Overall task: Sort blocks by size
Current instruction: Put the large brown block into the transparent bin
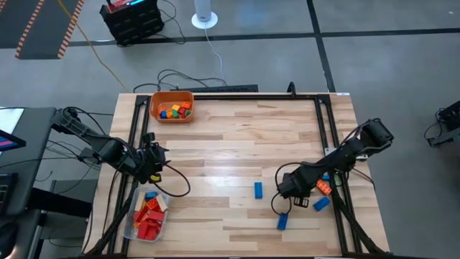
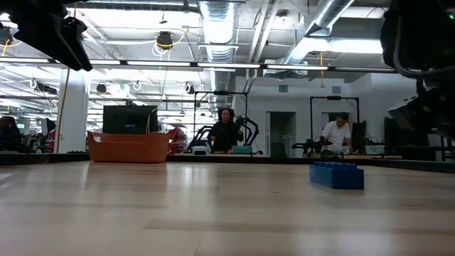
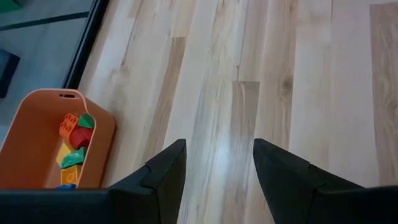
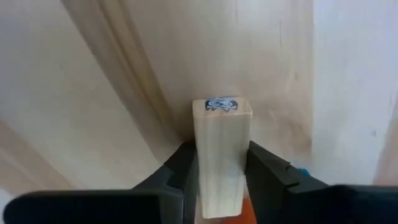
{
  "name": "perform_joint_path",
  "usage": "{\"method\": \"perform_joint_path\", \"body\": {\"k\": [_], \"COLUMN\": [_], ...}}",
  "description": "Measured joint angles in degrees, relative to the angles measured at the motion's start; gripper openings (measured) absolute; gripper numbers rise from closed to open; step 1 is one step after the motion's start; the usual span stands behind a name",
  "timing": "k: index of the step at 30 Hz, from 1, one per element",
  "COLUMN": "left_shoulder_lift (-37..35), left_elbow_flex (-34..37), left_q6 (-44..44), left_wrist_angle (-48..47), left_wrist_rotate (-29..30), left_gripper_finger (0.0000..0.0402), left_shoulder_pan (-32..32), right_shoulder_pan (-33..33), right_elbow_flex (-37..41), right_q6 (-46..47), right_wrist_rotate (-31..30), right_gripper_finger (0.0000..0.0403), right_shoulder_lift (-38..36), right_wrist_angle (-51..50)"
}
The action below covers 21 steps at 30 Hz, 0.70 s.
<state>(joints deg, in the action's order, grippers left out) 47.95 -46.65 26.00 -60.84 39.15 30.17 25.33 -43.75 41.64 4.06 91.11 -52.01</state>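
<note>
The right gripper [image 4: 221, 163] hovers low over the tabletop [image 1: 230, 137] at four o'clock, jaws holding a tan block [image 4: 222, 155] whose long axis runs out between them; the left gripper [image 3: 217, 158], jaws part open and empty, waits at nine o'clock.

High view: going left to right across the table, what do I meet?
Clear tub of red blocks → left gripper → orange bin → upright blue block → right gripper → orange block.
</note>
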Motion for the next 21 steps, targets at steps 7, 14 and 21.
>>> {"method": "perform_joint_path", "body": {"k": [7, 14, 21], "left_shoulder_lift": [0.0, 0.02, 0.04], "left_elbow_flex": [0.0, 0.0, 0.0], "left_q6": [-5.78, -11.97, -18.16], "left_wrist_angle": [0.96, 9.21, 16.08], "left_wrist_rotate": [-0.04, -0.03, -0.02], "left_gripper_finger": [0.018, 0.018, 0.018], "left_shoulder_pan": [0.99, 3.19, 4.11], "right_shoulder_pan": [-1.6, -2.36, -4.4], "right_elbow_flex": [-3.84, -11.02, -14.27], "right_q6": [1.05, 0.83, -6.32], "right_wrist_rotate": [-2.66, -15.82, -29.77], "right_gripper_finger": [0.0127, 0.0137, 0.0135], "right_shoulder_lift": [-0.18, -3.72, -4.28], "right_wrist_angle": [4.27, 8.59, 30.11]}}
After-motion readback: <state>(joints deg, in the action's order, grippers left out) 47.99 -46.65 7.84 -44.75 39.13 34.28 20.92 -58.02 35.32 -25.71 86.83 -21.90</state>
